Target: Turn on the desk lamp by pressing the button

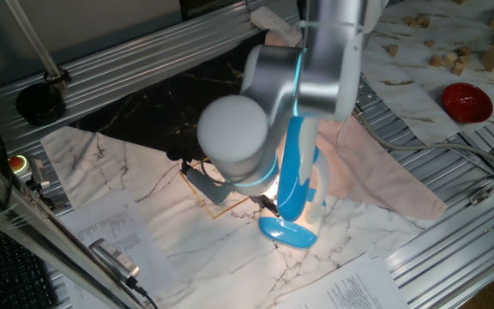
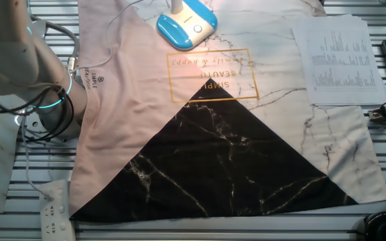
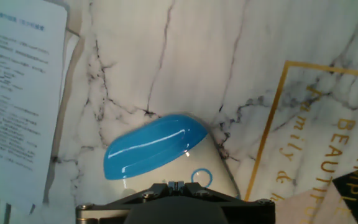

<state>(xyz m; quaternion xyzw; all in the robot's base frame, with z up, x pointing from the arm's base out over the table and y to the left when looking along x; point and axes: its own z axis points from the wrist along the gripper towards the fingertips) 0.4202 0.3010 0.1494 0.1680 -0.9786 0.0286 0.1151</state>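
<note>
Pincer low over the lit desk lamp on the marble-patterned tabletop.

The hand view shows the pincer (image 3: 174,198) body just above the desk lamp (image 3: 157,149), with a ringed button (image 3: 201,177) on its base; fingertips are hidden, so I cannot tell their state. One fixed view alone shows light glowing under the blue head, and farther off a red bowl (image 1: 466,101).

The arm (image 1: 316,60) is silver-grey with rounded white joint caps and thin glowing cyan rings at its joints. The gripper (image 3: 174,204) body is dark, with metal edges.
</note>
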